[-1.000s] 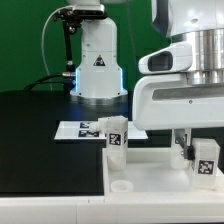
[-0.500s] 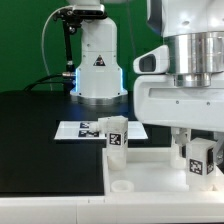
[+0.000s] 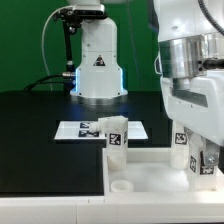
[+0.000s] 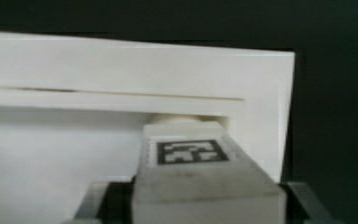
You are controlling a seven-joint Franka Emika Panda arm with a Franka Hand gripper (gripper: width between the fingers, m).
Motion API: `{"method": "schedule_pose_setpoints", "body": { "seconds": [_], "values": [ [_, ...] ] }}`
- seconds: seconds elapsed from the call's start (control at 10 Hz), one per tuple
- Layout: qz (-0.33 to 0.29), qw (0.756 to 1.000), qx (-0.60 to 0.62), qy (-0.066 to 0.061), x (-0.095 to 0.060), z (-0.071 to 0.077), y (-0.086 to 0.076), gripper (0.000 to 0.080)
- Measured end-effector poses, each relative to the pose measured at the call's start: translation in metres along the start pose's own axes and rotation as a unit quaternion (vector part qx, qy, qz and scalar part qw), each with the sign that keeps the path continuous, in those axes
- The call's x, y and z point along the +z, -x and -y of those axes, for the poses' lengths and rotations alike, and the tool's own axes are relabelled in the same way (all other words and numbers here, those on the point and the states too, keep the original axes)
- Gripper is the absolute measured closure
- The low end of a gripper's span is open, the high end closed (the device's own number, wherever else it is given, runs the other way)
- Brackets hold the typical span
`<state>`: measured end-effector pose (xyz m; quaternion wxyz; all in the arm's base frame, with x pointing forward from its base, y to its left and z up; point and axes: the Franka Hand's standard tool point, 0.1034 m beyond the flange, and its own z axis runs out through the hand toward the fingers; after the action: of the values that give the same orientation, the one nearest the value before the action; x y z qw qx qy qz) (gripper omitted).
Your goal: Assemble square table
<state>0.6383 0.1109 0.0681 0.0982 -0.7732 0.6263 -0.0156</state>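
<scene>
The square slab lies flat at the front, with a round corner hole showing. One white leg with a square tag stands upright at the slab's far corner on the exterior view's left. My gripper is at the exterior view's right, shut on a second tagged leg and holding it upright at the slab's near right corner. In the wrist view this leg sits between my fingers, its far end against the slab.
The marker board lies on the black table behind the slab. The robot's white base stands at the back. A green wall is behind it.
The arm's wrist has turned and its bulk has shifted toward the exterior view's right. The held leg has stayed at about the same height. The standing leg has not moved.
</scene>
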Motion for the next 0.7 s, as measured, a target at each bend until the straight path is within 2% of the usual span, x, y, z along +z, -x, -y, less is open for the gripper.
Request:
{"method": "schedule_pose_setpoints", "body": {
  "seconds": [0.1,0.2,0.3,0.4,0.7],
  "values": [
    [-0.004,0.995,-0.102,0.002,-0.0001,0.0004,0.002,0.0406],
    [-0.002,0.981,-0.192,0.004,0.0007,-0.0005,0.0044,0.0406],
    [0.0,0.968,-0.25,0.012,0.0018,-0.0031,0.0067,0.0236],
    [-0.001,0.968,-0.252,0.012,0.0019,-0.003,0.0049,0.0168],
    [-0.003,0.939,-0.344,0.014,0.0019,-0.0033,0.0027,0.0155]
  ]
}}
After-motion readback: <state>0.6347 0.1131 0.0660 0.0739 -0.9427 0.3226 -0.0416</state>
